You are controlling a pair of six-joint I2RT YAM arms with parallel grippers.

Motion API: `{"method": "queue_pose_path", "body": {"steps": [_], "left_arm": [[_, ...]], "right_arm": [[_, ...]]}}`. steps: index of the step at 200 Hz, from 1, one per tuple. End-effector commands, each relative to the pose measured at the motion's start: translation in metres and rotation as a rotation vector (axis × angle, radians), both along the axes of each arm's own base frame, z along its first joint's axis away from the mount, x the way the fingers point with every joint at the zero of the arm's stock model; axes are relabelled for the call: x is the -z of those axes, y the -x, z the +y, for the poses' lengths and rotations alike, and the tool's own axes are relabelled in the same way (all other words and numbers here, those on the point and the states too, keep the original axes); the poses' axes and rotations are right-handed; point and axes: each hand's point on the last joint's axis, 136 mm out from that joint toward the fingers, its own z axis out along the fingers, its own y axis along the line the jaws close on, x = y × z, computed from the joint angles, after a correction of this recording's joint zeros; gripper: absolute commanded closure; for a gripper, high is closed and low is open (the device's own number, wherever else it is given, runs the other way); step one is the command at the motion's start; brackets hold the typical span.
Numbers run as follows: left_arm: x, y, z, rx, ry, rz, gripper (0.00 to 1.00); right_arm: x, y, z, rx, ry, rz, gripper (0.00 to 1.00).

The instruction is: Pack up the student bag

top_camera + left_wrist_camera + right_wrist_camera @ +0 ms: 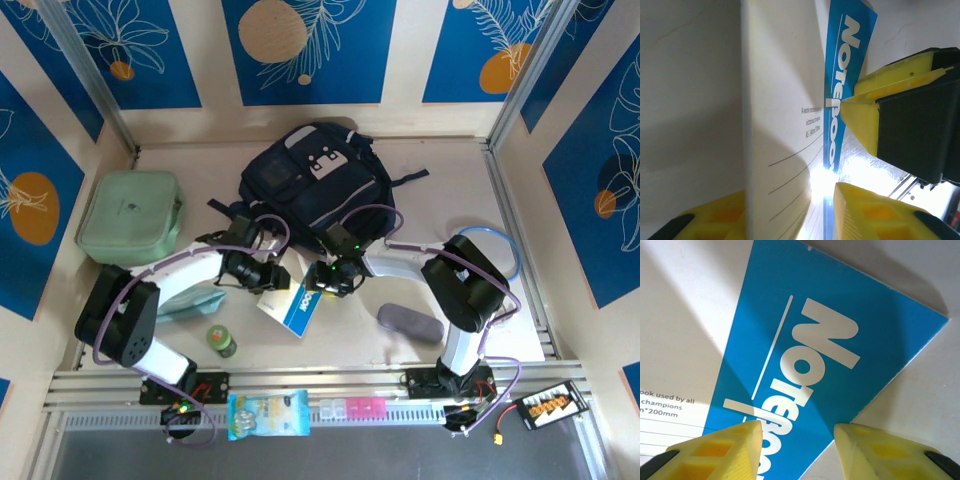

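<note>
– Now, the nearest lot?
– Item: blister pack (268, 414) on the front rail. Item: green jar (221, 341) just behind it on the table. Neither is packed.
– Middle row?
– Item: notebook (805, 340), white with a blue band (lettered in white). The left gripper (790, 190) has a finger on either side of it; whether they pinch it I cannot tell. The right gripper (797, 427) has its fingers spread, and one tip touches the blue band. Item: grey case (409, 323) to the right, closed and well apart.
– Step in hand?
– Judged: securing the notebook for packing. The next move calls for a firm hold on one edge, a lift, then a carry to the bag (315, 180), whose mouth must be open to take it.
– Containers?
– Mint case (132, 216), far left, lid down, contents hidden. The bag is far centre, near the back wall, patch side up. No open zip can be made out, and nothing is seen inside.
</note>
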Motion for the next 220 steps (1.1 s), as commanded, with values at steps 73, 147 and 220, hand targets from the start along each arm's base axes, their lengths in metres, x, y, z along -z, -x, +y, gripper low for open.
{"method": "queue_pose_path", "body": {"steps": [73,147,220], "left_arm": [[-0.058,-0.026,0.03,-0.028,-0.098,-0.153,1.0],[-0.192,-0.105,0.028,-0.327,0.089,-0.582,1.0],[-0.251,-0.183,-0.013,-0.682,0.541,-0.632,1.0]], "right_arm": [[-0.071,-0.026,0.008,-0.064,-0.081,-0.254,0.44],[-0.191,-0.065,-0.013,0.091,-0.449,-0.538,0.19],[-0.235,-0.097,-0.034,0.405,-0.839,-0.465,0.08]]}}
